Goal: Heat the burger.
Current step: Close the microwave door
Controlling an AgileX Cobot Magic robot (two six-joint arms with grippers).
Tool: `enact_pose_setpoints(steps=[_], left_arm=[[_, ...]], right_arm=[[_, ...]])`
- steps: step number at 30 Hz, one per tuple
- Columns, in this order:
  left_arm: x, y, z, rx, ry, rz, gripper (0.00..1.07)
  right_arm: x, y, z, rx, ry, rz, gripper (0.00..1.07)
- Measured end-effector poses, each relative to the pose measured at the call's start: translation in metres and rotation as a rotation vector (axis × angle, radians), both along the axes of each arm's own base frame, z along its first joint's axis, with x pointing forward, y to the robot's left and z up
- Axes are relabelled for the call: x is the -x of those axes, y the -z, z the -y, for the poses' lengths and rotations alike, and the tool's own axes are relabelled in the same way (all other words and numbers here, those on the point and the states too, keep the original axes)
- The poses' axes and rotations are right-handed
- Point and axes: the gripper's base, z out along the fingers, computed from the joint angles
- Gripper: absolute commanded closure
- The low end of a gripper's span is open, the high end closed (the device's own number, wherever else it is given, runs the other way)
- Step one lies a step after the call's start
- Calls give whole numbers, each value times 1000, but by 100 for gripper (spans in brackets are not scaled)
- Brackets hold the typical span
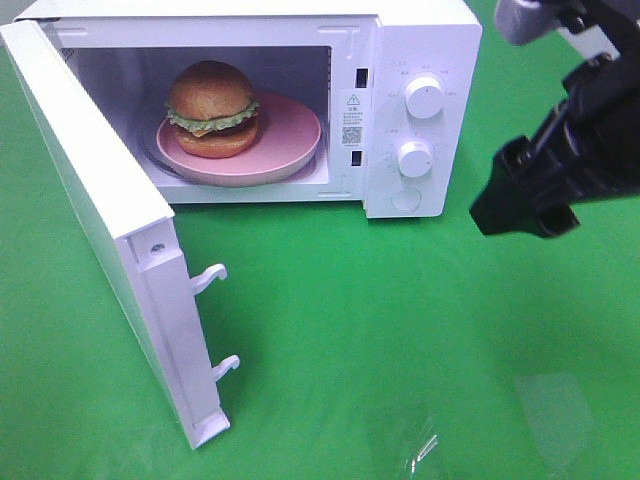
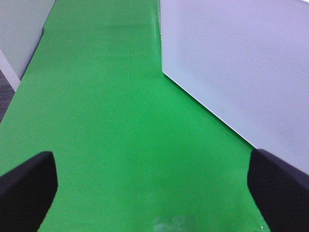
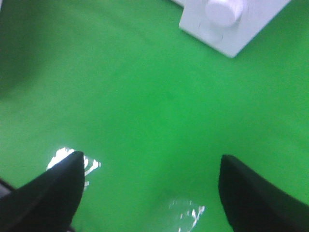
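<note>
Burger (image 1: 212, 108) on plate (image 1: 295, 135) inside microwave (image 1: 440, 50); door (image 1: 85, 190) at 8 o'clock open, so closing and knobs (image 1: 425, 100) remain; right gripper (image 1: 525, 210) at 3 o'clock and left gripper (image 2: 152, 193) both wide, empty.

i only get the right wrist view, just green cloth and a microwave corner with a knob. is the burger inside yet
Observer: Yes, the burger sits on a pink plate inside the microwave.
Operator: door open or shut
Observer: The door stands wide open, swung out toward the left side of the exterior high view.
Operator: and the left gripper
Observer: The left gripper is open and empty above the green cloth, with the door's dotted panel close beside it.
</note>
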Motion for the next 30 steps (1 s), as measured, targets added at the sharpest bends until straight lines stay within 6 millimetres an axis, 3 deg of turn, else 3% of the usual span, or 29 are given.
enact_pose_setpoints(steps=[6,11,24,30], left_arm=[[0,0,0,0,0,0,7],[0,0,0,0,0,0,7],[0,0,0,0,0,0,7],[0,0,0,0,0,0,7]], right_arm=[[24,17,15,75,26,-139,31],[36,17,22,68,42,-142,31],[76,-12,46,13,54,-41,31],[106,-22,63,-23,76,2,31]])
